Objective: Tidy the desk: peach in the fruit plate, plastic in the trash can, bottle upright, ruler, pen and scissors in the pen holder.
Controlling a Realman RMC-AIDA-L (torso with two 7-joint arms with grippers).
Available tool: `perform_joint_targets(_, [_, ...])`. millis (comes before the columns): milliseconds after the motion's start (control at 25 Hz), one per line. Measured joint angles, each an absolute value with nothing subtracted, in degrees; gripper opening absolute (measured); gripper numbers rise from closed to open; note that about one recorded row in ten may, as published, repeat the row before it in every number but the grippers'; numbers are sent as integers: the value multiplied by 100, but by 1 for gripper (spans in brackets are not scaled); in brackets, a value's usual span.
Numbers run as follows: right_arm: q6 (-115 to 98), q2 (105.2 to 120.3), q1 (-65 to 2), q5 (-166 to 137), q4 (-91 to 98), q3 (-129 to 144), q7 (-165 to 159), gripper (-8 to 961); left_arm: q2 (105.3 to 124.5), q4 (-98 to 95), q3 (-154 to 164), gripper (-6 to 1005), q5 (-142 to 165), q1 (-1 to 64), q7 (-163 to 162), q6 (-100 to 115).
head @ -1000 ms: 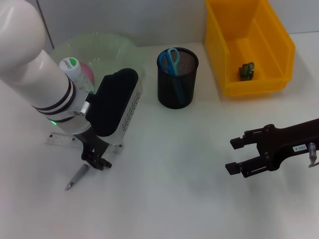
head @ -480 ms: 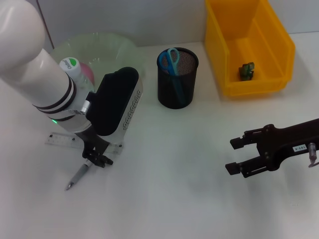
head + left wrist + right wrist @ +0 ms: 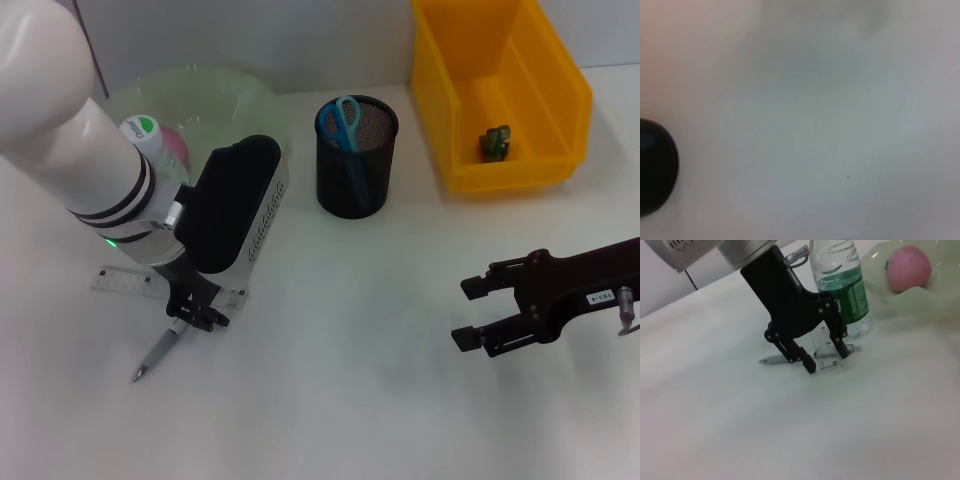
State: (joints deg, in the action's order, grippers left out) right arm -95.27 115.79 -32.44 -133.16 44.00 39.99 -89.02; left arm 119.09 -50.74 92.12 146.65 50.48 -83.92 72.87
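Pen [image 3: 155, 355] count is one: it lies flat on the bench [image 3: 340, 380] near the front left, tip pointing toward the front edge. One clear ruler [image 3: 125, 282] lies just behind it, partly under the left arm. One bottle [image 3: 842, 287] stands upright beside the ruler, one pink peach [image 3: 907, 267] sits in the single pale green fruit plate [image 3: 215, 95], and one pair of blue scissors [image 3: 343, 122] stands in the black mesh pen holder [image 3: 355, 170]. One yellow bin [image 3: 500, 95] at the back right holds a small green scrap [image 3: 495, 141].

Wide bare bench lies between the pen and the right arm.

Left claw [image 3: 825, 357] is spread, its fingers straddling the pen's rear end and the ruler's edge; whether they touch either cannot be told. Right claw [image 3: 470, 312] hangs over the bench at right, fingers apart and holding nothing.
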Motion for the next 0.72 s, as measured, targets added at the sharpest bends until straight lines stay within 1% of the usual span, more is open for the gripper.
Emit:
perform_joint_targets(680, [-9527,11584,-3249,-13315,4412,4025,-8916,818,11914,-5116,9274,480,14593,4992,-8267,7072])
perform_joint_targets(720, [-9527,11584,-3250,-13315,4412,4025,-8917,818,11914,-5120,9276,444,14588,4990,-8264,7074])
